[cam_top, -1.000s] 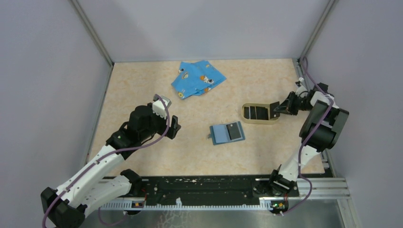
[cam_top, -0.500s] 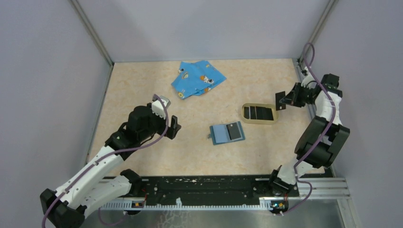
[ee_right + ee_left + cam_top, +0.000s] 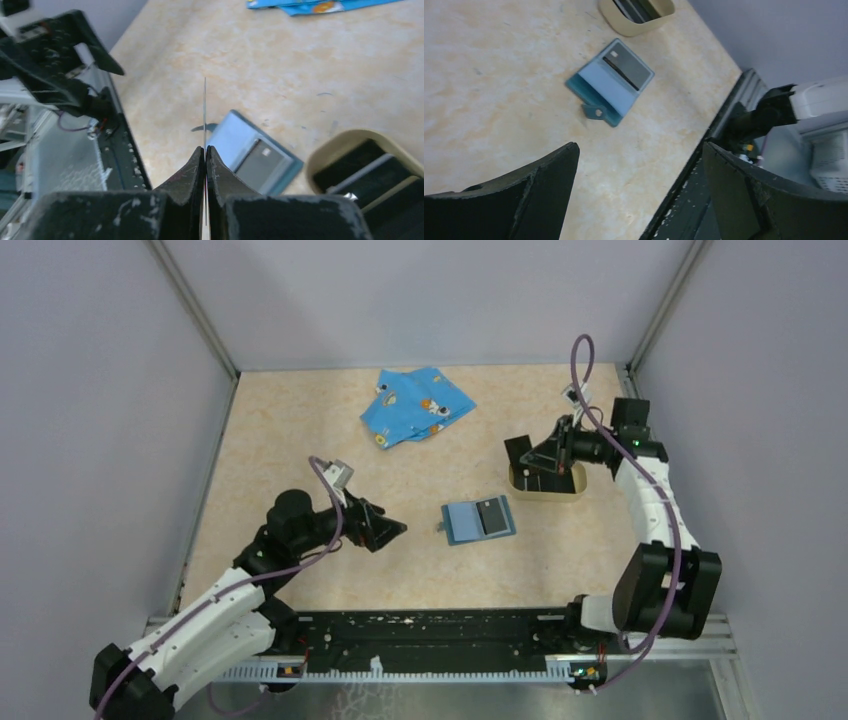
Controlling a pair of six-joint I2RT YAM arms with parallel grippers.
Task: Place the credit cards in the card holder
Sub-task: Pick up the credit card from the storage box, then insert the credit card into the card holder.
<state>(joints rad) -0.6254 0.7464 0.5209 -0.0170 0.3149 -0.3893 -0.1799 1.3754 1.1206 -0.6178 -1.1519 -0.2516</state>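
We see the card holder (image 3: 472,523) lying open just right of centre in the overhead view, its lighter blue inside facing up and its small snap tab sticking out at the left edge. One black card (image 3: 492,515) rests on its right half. Just up and right of it sits the tan oval tray (image 3: 545,495), apart from the holder, and the right wrist view shows more dark cards (image 3: 372,175) lying flat in it. Over the tray's left end, the right gripper (image 3: 537,453) is pinched tight on a lifted card (image 3: 517,452), which the wrist camera sees edge-on as a thin upright line rising from between the closed fingers. Well to the lower left of the holder, the left gripper (image 3: 639,150) hangs above the bare table (image 3: 300,430) with its jaws spread wide and nothing between them. A blue cartoon-print cloth (image 3: 415,405) lies crumpled at the upper centre.
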